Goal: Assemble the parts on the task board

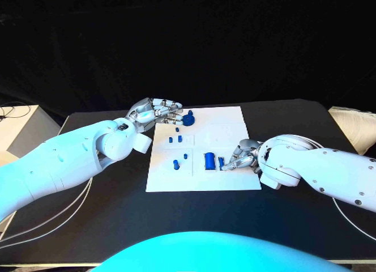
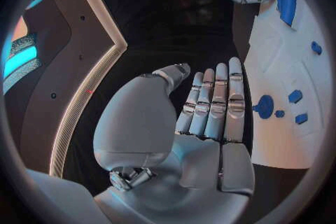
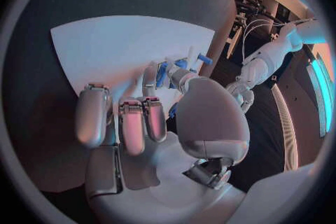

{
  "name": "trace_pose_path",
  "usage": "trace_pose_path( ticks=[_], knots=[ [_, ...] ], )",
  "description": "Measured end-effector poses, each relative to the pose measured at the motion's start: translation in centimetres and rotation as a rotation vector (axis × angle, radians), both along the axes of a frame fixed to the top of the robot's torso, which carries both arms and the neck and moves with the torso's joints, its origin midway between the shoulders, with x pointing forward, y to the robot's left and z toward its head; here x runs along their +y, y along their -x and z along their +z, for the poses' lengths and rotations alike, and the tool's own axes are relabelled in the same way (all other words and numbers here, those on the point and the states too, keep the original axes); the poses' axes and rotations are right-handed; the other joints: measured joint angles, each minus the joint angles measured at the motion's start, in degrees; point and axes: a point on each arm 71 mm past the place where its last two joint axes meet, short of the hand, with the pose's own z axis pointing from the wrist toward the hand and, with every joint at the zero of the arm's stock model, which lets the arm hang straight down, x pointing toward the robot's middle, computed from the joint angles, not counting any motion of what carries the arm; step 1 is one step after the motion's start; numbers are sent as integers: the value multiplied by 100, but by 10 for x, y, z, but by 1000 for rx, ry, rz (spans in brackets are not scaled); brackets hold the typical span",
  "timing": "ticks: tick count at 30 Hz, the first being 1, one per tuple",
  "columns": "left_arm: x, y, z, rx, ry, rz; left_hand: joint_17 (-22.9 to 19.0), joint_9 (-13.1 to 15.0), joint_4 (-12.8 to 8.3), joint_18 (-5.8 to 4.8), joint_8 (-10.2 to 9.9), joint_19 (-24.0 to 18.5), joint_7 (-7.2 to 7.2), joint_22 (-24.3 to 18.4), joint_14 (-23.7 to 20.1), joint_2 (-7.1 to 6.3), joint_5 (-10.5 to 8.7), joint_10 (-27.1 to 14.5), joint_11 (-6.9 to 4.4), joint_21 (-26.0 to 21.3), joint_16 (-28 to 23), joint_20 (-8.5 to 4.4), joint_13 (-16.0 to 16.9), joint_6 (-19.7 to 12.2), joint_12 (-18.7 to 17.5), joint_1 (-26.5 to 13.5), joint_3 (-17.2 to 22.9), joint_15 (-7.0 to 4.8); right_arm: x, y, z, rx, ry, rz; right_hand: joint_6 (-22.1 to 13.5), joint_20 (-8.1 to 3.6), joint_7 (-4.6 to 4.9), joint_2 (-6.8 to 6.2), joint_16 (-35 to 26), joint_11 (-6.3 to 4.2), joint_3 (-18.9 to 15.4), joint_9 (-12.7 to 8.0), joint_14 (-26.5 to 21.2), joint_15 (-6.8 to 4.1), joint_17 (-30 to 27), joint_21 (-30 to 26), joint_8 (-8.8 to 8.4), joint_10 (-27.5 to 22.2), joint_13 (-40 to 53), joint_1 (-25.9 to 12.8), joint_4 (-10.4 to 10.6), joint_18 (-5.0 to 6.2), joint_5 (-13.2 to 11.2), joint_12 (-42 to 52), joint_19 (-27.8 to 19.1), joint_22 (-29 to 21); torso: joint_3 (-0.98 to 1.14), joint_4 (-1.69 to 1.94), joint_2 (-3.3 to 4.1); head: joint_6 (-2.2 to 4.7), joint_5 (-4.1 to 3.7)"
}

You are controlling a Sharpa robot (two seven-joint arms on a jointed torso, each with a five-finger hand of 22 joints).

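The white task board (image 1: 225, 133) lies in the middle of the black table. My left hand (image 1: 159, 110) hovers at its far left corner with straight fingers (image 2: 213, 103), holding nothing, beside a round blue knob (image 1: 188, 119) (image 2: 265, 106). My right hand (image 1: 241, 154) hovers at the board's near right part, next to a large blue block (image 1: 210, 160) (image 2: 285, 5). In the right wrist view its thumb and one finger point toward a small blue part (image 3: 162, 74), and the other fingers (image 3: 133, 123) are curled in. A few small blue parts (image 1: 176, 165) lie along the board's left side.
A pale box (image 1: 16, 130) with cables on it stands off the table's left edge. A beige cushion (image 1: 359, 126) lies past the right edge. Bare black table (image 1: 196, 221) stretches in front of the board.
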Motion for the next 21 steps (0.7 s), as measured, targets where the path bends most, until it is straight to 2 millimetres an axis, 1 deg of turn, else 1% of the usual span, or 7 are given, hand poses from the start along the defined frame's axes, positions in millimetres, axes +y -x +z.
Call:
trace_pose_path(
  ticks=[2,8,11,13,16,21],
  knots=[
    [0,0,0,0,0,0,0,0,0,0,0,0,0,0,0,0,0,0,0,0,0,0,0,0,0,0,0,0,0,-1,-1,-1,2,-3,0,0,0,9,0,0,0,6,18,-18,0,0,0,0,0,-9,0,0,0,0,0,0,-1,0,2,0,0],
    [0,0,0,0,0,0,0,0,0,0,0,0,0,0,0,0,0,0,0,0,0,0,0,0,0,0,0,0,1,-4,-3,-4,9,-8,0,0,0,33,0,0,15,18,18,-18,0,0,24,0,0,-13,15,0,15,0,0,0,-3,0,3,0,12],
    [0,0,0,0,-1,0,0,0,0,0,0,0,0,0,0,0,0,0,0,0,0,0,0,0,0,0,0,0,2,-5,-5,-5,14,-8,0,-2,0,100,0,0,15,34,18,-17,0,0,49,0,0,54,15,0,55,0,0,-1,-3,0,3,0,15],
    [0,0,0,0,-1,0,0,0,0,0,0,0,0,0,0,0,0,0,0,0,0,0,0,0,0,0,0,0,1,-5,-6,-7,19,-9,0,-42,0,99,0,0,15,34,18,-17,0,0,66,0,0,53,15,0,55,0,0,-1,-3,-1,3,0,16],
    [0,0,0,0,-1,0,4,0,0,0,0,0,0,-4,-15,0,0,0,0,0,0,0,0,0,0,0,0,15,1,-6,-7,-12,24,-10,0,-42,0,99,0,-20,15,44,18,-17,0,0,66,20,-1,53,15,0,89,0,0,-1,-6,-2,0,0,18],
    [0,0,0,0,-1,0,14,0,0,0,0,0,0,-14,-21,0,0,0,0,0,0,0,0,0,0,0,0,21,1,-6,-7,-16,28,-6,-1,-42,0,99,0,-20,15,44,18,-17,0,0,66,20,-1,53,15,0,89,0,0,4,-8,-2,-4,0,23]
  ],
)
